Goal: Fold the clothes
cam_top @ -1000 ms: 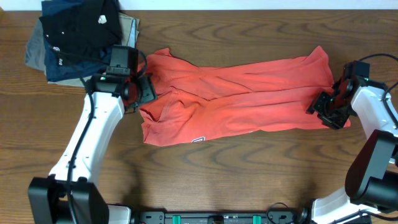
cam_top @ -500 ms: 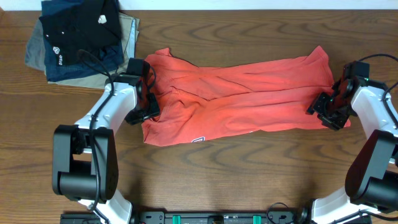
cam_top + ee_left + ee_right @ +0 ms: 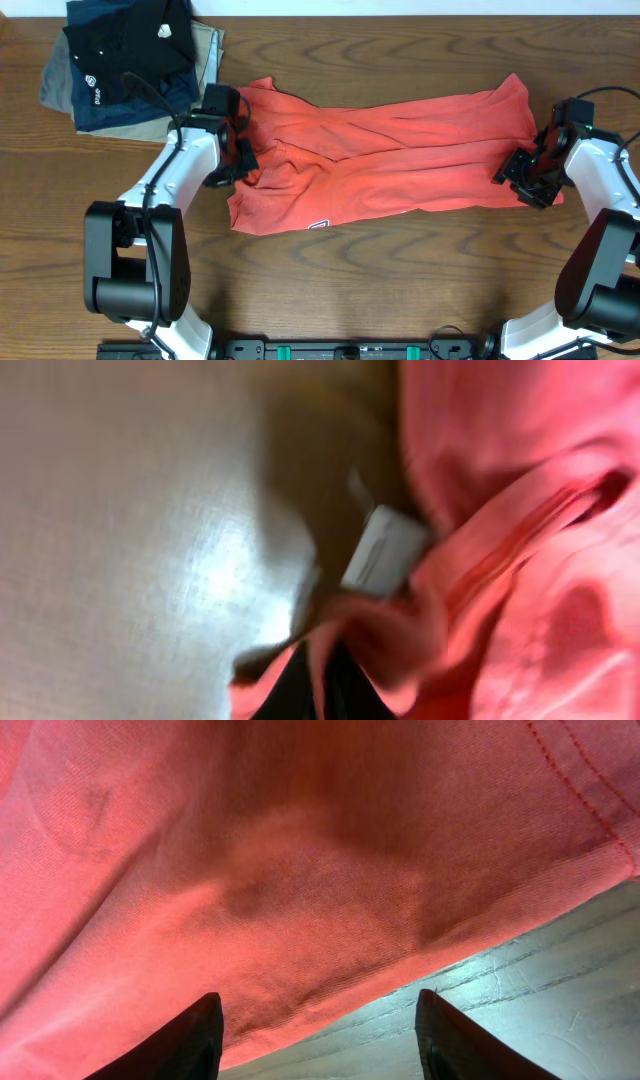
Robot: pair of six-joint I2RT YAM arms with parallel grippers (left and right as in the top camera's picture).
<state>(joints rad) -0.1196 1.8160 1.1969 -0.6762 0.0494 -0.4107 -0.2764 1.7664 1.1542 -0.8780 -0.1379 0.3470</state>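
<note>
The clothes, a coral-red T-shirt [image 3: 400,150], lie spread and wrinkled across the middle of the wooden table [image 3: 400,290]. My left gripper [image 3: 243,160] is at the shirt's left end. In the blurred left wrist view this gripper [image 3: 325,660] is shut, with a fold of red fabric [image 3: 520,560] pinched between its black fingers just below the white neck tag [image 3: 385,550]. My right gripper [image 3: 510,172] rests at the shirt's right edge. In the right wrist view it [image 3: 315,1020] stands open, its fingers astride the plain front edge of the shirt [image 3: 300,850], holding nothing.
A pile of folded black, navy and khaki garments [image 3: 130,60] sits at the table's far left corner, just behind my left arm. Bare wood shows in front of the shirt and along the far edge.
My left arm came down at the shirt's left end and its gripper closed on the fabric near the neck tag. The right arm and gripper have not moved.
</note>
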